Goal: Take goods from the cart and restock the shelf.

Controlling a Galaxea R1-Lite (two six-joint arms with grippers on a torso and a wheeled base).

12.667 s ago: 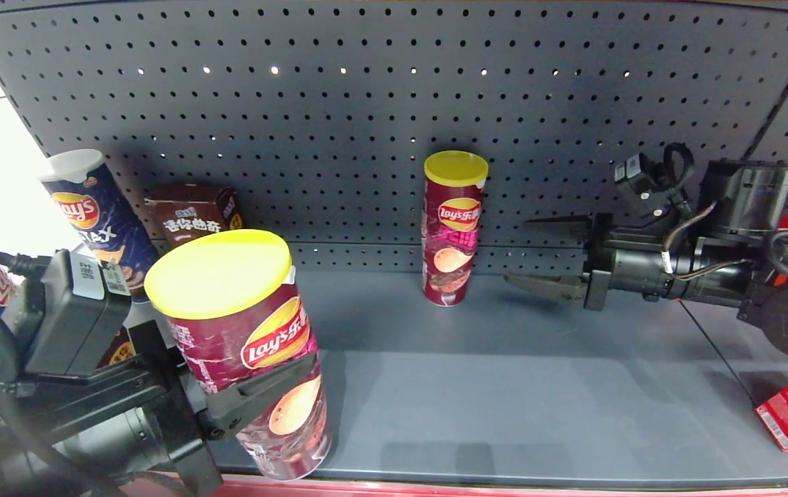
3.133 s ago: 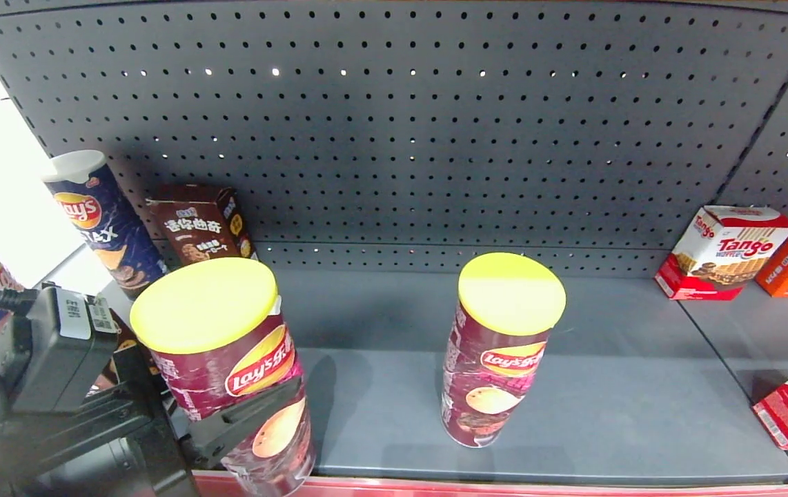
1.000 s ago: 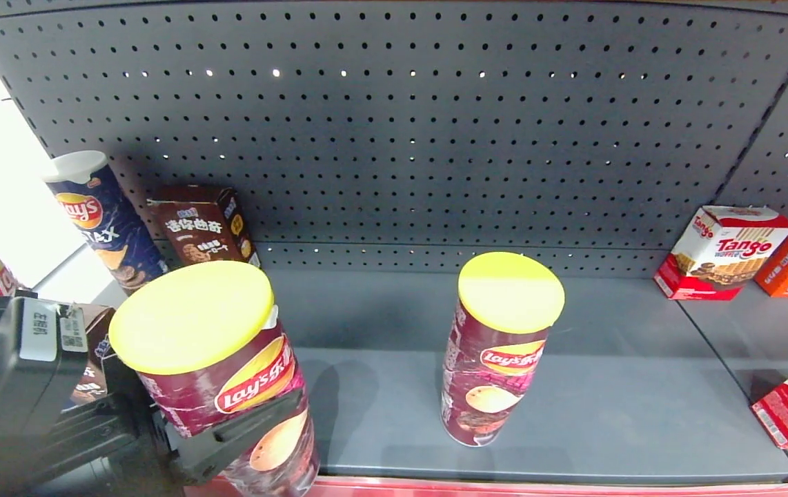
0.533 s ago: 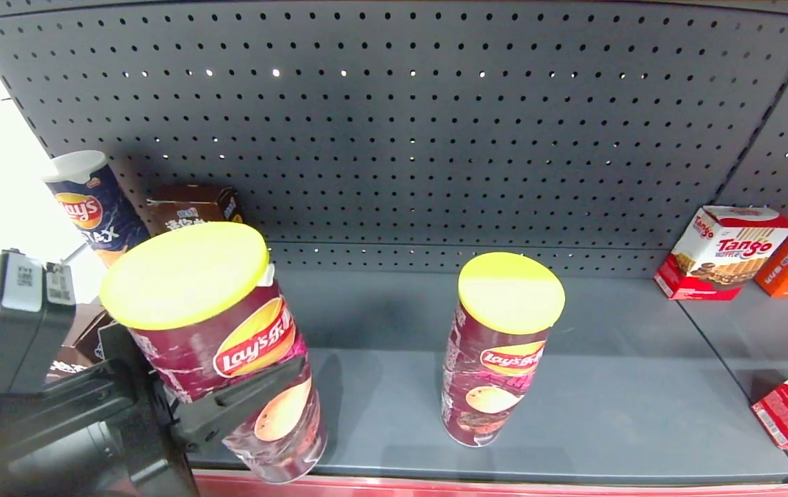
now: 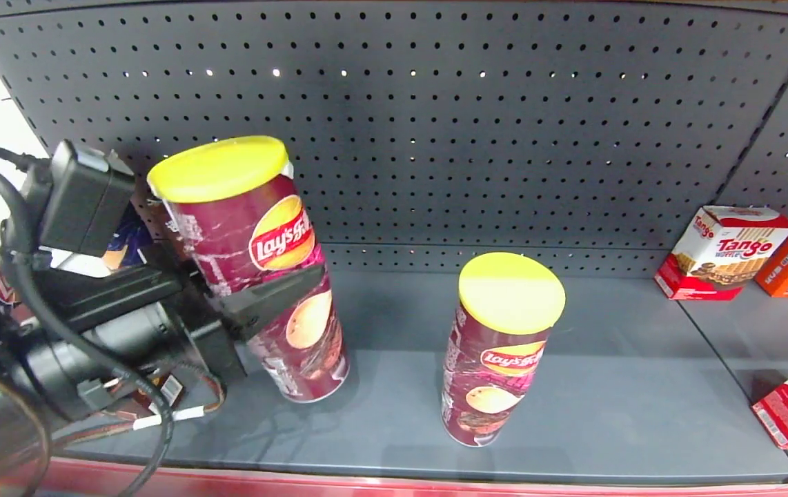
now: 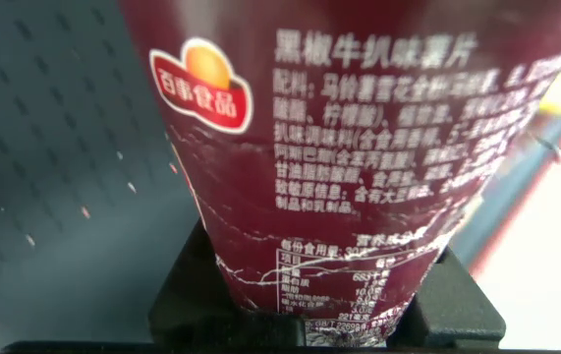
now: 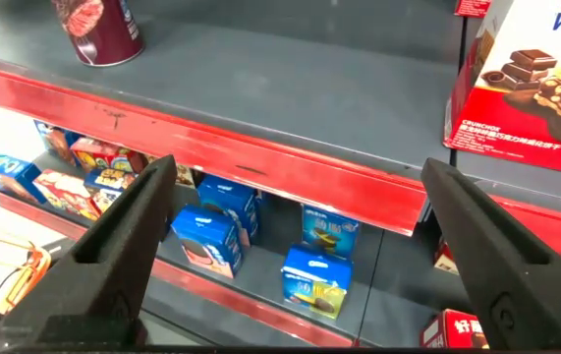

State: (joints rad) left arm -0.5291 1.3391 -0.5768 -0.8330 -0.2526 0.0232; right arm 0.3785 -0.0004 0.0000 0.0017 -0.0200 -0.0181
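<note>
The left gripper (image 5: 294, 304) is clamped round the middle of a maroon chips can (image 5: 249, 221). The can is tilted, with its yellow lid leaning away from the standing can (image 5: 497, 345), and it sits to that can's left and slightly behind. Its base is held up above the shelf (image 5: 608, 414). This looks like the placing step. Next, the held can needs righting, seating flat well clear of the standing can, and then release. Right of that can and lower, the right gripper (image 7: 300, 246) hangs wide open and empty.
</note>
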